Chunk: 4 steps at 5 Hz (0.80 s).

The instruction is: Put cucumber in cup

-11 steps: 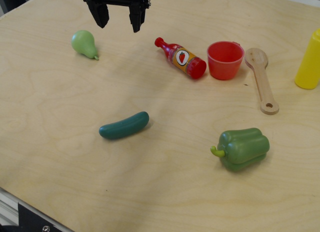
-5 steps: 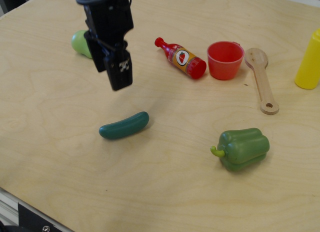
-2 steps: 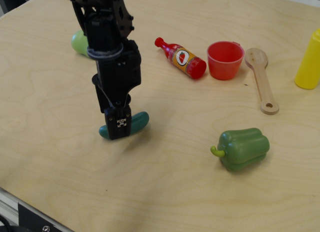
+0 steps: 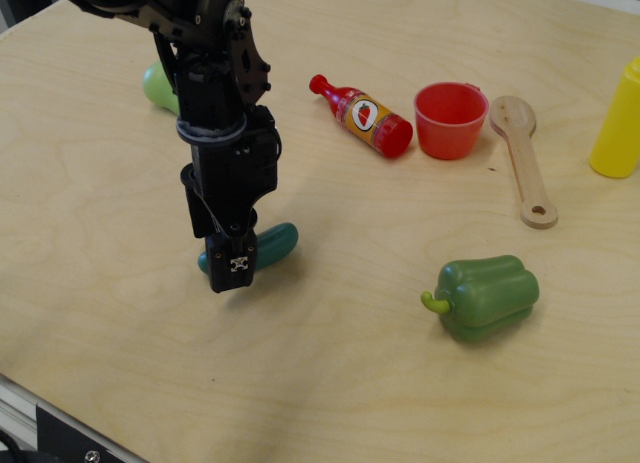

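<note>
Gripper (image 4: 232, 273): lowered over the cucumber's left end; jaw state cannot be told.
Cucumber (image 4: 272, 244): flat, toward the worktop's near-left corner.
Cup (image 4: 450, 120): upright, toward the far-right edge.
Risk: an off-centre grasp may let the smooth toy pivot or slip.

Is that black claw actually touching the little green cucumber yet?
Cannot tell. The single view shows the gripper overlapping the cucumber, hiding any contact or gap.

Gripper (image 4: 232, 266) low over cucumber (image 4: 272, 245)
</note>
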Each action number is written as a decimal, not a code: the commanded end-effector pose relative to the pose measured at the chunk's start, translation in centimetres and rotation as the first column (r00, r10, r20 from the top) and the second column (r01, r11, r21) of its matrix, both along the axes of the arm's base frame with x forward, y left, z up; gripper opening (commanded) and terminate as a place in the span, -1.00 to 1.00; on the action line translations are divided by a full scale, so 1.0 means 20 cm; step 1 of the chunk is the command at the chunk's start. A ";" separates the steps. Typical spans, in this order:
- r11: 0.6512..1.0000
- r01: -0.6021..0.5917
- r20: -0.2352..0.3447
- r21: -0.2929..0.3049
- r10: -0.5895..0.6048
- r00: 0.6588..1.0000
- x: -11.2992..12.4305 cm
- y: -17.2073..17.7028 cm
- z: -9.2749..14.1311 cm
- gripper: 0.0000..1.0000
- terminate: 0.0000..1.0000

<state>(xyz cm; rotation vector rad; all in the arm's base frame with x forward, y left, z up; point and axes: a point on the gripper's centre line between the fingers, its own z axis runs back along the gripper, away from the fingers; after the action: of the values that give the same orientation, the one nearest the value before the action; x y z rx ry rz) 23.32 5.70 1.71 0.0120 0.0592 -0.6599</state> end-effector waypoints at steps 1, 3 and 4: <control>1.000 0.000 0.001 0.014 0.000 1.000 0.04 0.05 -0.04 1.00 -1.00; 0.999 0.001 0.011 0.052 -0.001 1.000 0.03 0.05 0.02 -1.00 -1.00; 0.995 -0.032 0.040 0.095 0.028 0.999 0.04 0.04 0.12 -1.00 -1.00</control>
<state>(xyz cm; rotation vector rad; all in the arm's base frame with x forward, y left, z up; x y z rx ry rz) 23.56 5.47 2.77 0.0884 0.1041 -0.6247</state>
